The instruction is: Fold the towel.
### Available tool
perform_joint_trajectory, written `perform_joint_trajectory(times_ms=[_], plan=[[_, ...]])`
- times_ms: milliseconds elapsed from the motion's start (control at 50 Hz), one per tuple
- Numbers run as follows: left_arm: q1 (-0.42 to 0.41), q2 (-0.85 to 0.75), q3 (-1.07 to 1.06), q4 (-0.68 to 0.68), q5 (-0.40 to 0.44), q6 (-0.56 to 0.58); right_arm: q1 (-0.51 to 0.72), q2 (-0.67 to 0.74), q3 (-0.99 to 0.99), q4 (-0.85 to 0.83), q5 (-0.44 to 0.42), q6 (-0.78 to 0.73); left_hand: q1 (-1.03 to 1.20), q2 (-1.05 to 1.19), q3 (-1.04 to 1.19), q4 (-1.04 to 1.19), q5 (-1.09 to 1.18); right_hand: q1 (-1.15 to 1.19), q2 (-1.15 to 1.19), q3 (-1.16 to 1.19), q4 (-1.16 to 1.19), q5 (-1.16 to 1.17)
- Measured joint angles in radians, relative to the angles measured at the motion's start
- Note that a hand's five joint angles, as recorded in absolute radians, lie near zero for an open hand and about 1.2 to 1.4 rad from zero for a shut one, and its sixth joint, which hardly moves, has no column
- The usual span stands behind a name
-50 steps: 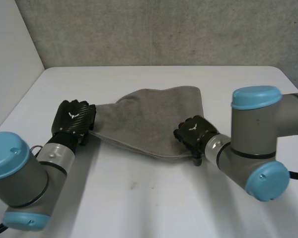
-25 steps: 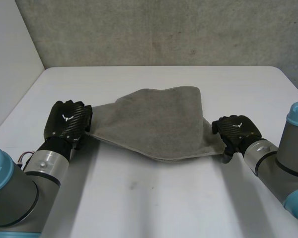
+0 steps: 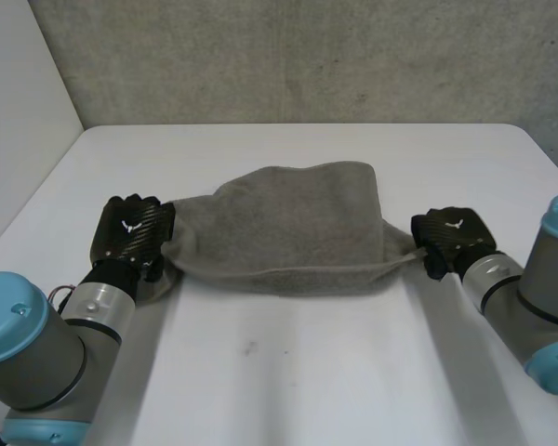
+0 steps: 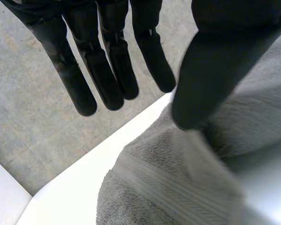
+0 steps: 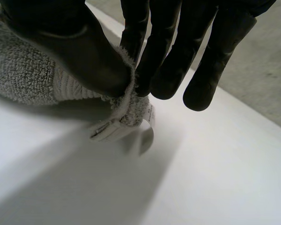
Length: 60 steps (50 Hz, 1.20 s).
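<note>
A grey towel (image 3: 288,223) lies bunched across the middle of the white table (image 3: 288,372), its near edge pulled into a straight line. My left hand (image 3: 130,232) sits at the towel's left corner. In the left wrist view its fingers (image 4: 107,70) are straight and spread clear of the cloth, and the thumb (image 4: 210,70) rests over the towel (image 4: 178,187). My right hand (image 3: 451,237) is at the towel's near right corner. There the thumb (image 5: 84,51) pinches the corner of the towel (image 5: 23,79) against the fingers (image 5: 168,61), and a small label hangs below.
A concrete wall (image 3: 307,56) runs behind the table's far edge, and a pale wall stands at the left. Bare table surface lies in front of the towel between the two arms.
My right hand moved from the towel's near edge out to its right corner and pinched it. The near edge is drawn straighter. My left hand's fingers have straightened at the left corner.
</note>
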Motion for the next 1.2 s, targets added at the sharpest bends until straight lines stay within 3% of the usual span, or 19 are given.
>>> perform_joint_trajectory(times_ms=[80, 140, 280, 360, 580, 800, 1060, 1200], plan=[[0.034, -0.037, 0.008, 0.030, 0.037, 0.001, -0.027, -0.033, 0.018, -0.012, -0.014, -0.001, -0.267, -0.271, -0.271, -0.270, -0.272, 0.000, 0.000, 0.000, 0.000, 0.000], [0.084, -0.072, 0.021, 0.042, 0.111, 0.002, -0.049, -0.050, 0.032, -0.015, -0.038, -0.001, -0.449, -0.452, -0.445, -0.446, -0.448, 0.000, 0.000, 0.000, 0.000, 0.000], [0.189, -0.114, 0.051, -0.011, 0.268, 0.002, -0.071, -0.057, 0.044, -0.006, -0.069, 0.016, -0.547, -0.549, -0.550, -0.548, -0.552, 0.000, 0.000, 0.000, 0.000, 0.000], [0.221, -0.111, 0.063, -0.075, 0.301, -0.001, -0.078, -0.059, 0.043, -0.001, -0.074, 0.047, -0.551, -0.556, -0.556, -0.552, -0.558, 0.000, 0.000, 0.000, 0.000, 0.000], [0.211, -0.013, 0.035, -0.246, 0.296, -0.016, -0.108, -0.080, 0.035, -0.001, -0.071, 0.093, -0.647, -0.648, -0.648, -0.647, -0.643, 0.000, 0.000, 0.000, 0.000, 0.000], [0.198, 0.000, 0.049, -0.290, 0.293, -0.015, -0.169, -0.094, 0.019, -0.002, -0.070, 0.089, -0.658, -0.651, -0.655, -0.655, -0.649, 0.000, 0.000, 0.000, 0.000, 0.000], [0.218, -0.016, 0.118, -0.521, 0.280, 0.085, -0.175, -0.078, -0.001, 0.007, -0.063, 0.072, -0.610, -0.607, -0.608, -0.608, -0.602, 0.000, 0.000, 0.000, 0.000, 0.000], [0.218, -0.044, 0.126, -0.553, 0.235, 0.104, -0.174, -0.072, -0.006, 0.020, -0.062, 0.054, -0.546, -0.544, -0.545, -0.545, -0.539, 0.000, 0.000, 0.000, 0.000, 0.000]])
